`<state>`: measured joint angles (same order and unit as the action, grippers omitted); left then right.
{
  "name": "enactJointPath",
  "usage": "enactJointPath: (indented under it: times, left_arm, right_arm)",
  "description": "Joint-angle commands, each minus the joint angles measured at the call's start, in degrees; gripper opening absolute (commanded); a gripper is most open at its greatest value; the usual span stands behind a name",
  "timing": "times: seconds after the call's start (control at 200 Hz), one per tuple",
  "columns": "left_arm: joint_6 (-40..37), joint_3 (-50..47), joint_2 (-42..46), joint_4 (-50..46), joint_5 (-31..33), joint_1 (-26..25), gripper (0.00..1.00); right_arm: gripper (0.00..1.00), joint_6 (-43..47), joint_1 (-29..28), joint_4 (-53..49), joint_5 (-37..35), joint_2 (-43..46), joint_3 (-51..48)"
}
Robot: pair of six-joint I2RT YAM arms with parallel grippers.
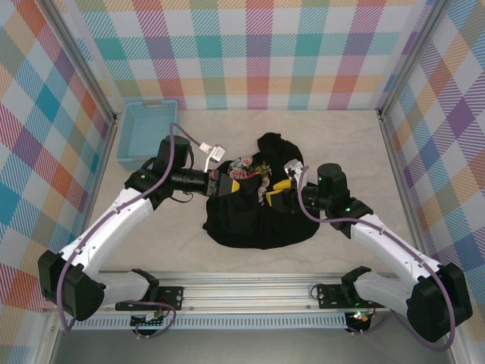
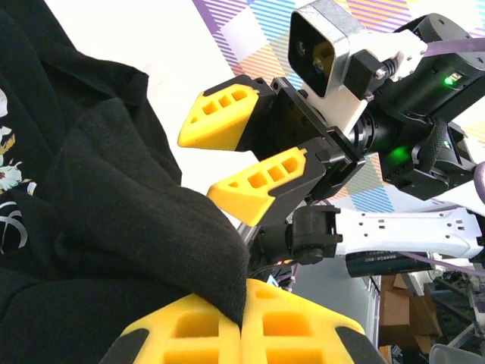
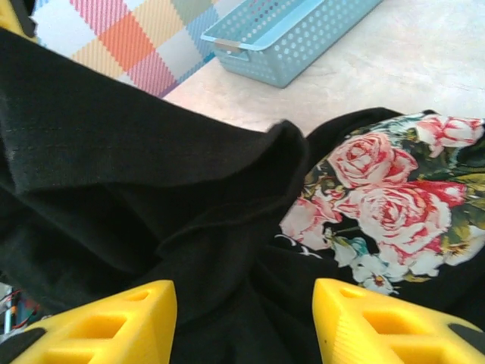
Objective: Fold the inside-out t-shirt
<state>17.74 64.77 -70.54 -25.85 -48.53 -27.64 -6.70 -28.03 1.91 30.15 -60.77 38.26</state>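
Note:
The inside-out t-shirt (image 1: 258, 224) lies bunched in a black heap at the middle of the table, its pink-and-white floral print (image 1: 246, 165) facing up. My left gripper (image 1: 233, 186) reaches in from the left. In the left wrist view its yellow fingers (image 2: 189, 334) are pressed together on a fold of the black cloth (image 2: 114, 220). My right gripper (image 1: 276, 191) faces it from the right, close by. That gripper's fingers (image 3: 356, 318) stand apart with loose cloth (image 3: 151, 189) between them and touch none of it. The floral print (image 3: 379, 201) lies just left of them.
A light blue plastic basket (image 1: 147, 133) sits at the back left of the table, beyond the left arm, and its perforated wall (image 3: 295, 42) shows in the right wrist view. Checked walls enclose the table on three sides. Bare tabletop (image 1: 356, 152) lies to the right of the shirt.

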Motion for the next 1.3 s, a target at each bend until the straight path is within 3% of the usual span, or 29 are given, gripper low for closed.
enactJointPath:
  times: [0.0,0.11,0.25,0.435,0.675,0.795,1.005,1.115,1.295]
  left_arm:
    - [-1.74,0.01,0.57,-0.83,-0.83,0.39,0.0]
    - [-2.71,-0.22,0.79,-1.0,-1.3,0.4,0.0]
    - [-3.37,-0.36,0.88,-1.53,-1.33,0.41,0.0]
    - [-3.35,-0.56,1.01,-1.32,-1.75,0.4,0.0]
    - [-3.33,-0.79,0.98,-0.97,-1.83,0.42,0.0]
    - [-3.32,-0.78,0.95,-0.87,-1.86,0.46,0.0]
    - [-2.94,-1.05,0.82,-1.08,0.31,0.39,0.0]
    - [-2.25,-1.27,1.15,-2.62,8.33,0.41,0.0]
    - [2.14,-4.17,0.93,0.94,23.78,0.52,0.0]
  right_arm:
    - [0.53,-0.88,0.24,3.01,5.61,-2.56,1.56]
    - [0.54,-5.94,0.66,1.81,1.62,-6.51,5.21]
    - [0.55,-17.39,3.23,8.59,8.33,-9.76,6.12]
    - [0.57,-26.68,3.33,4.7,6.78,-13.93,11.13]
    - [0.55,-29.57,1.11,-0.01,4.24,-18.6,15.66]
    - [0.42,-29.25,0.26,-0.36,3.8,-19.77,16.45]
    - [0.0,-27.82,0.08,-2.72,1.98,-18.25,16.73]
    - [0.0,-26.59,1.33,-6.65,-1.63,-14.73,17.64]
    - [0.0,-29.54,3.07,-4.49,0.99,-10.82,18.17]
